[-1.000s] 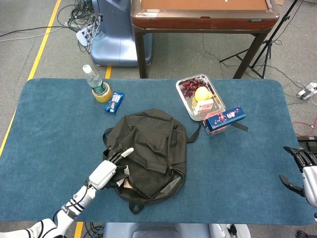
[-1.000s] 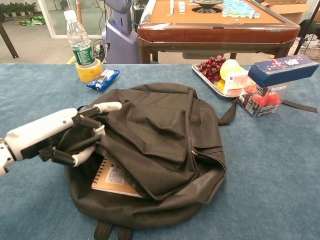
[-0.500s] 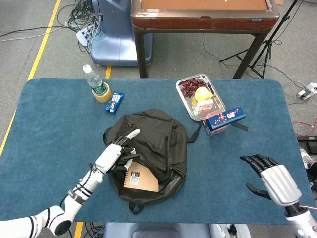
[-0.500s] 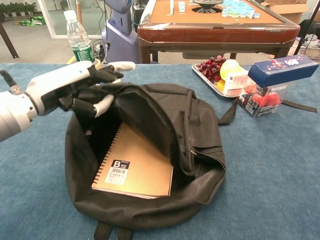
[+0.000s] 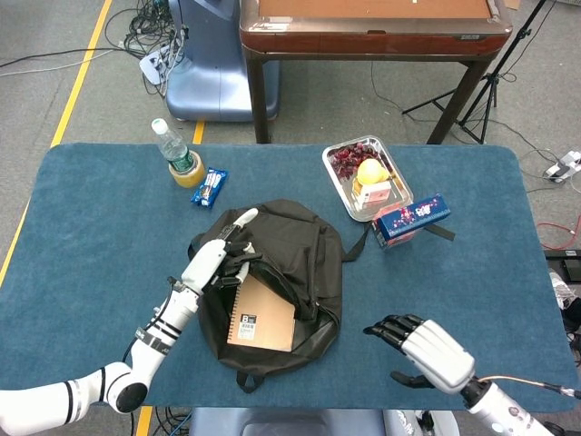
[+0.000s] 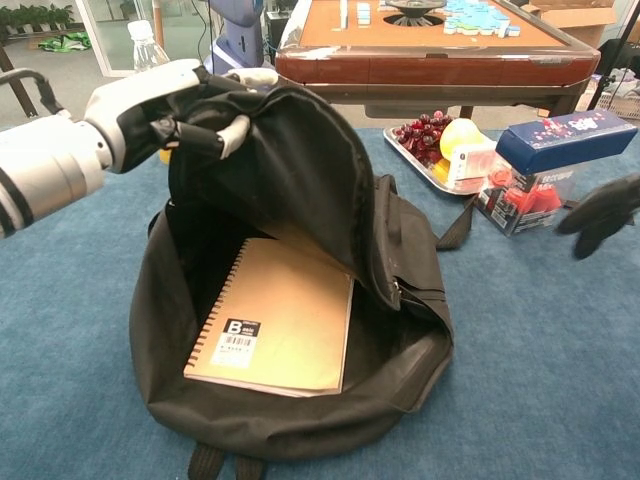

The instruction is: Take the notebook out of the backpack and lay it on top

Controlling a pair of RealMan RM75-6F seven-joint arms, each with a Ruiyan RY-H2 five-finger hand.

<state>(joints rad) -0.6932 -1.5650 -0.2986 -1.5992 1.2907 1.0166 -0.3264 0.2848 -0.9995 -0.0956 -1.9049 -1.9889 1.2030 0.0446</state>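
The backpack flap is held up by the left hand, notebook exposed inside. Right hand, at 4 o'clock, is spread, holding nothing.

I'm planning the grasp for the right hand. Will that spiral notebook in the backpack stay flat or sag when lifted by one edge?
The notebook looks thin with a card cover, so it would probably bend a little. Its spiral edge likely stays stiffer. The left hand holds the backpack flap up, and that soft cloth may drag on it.
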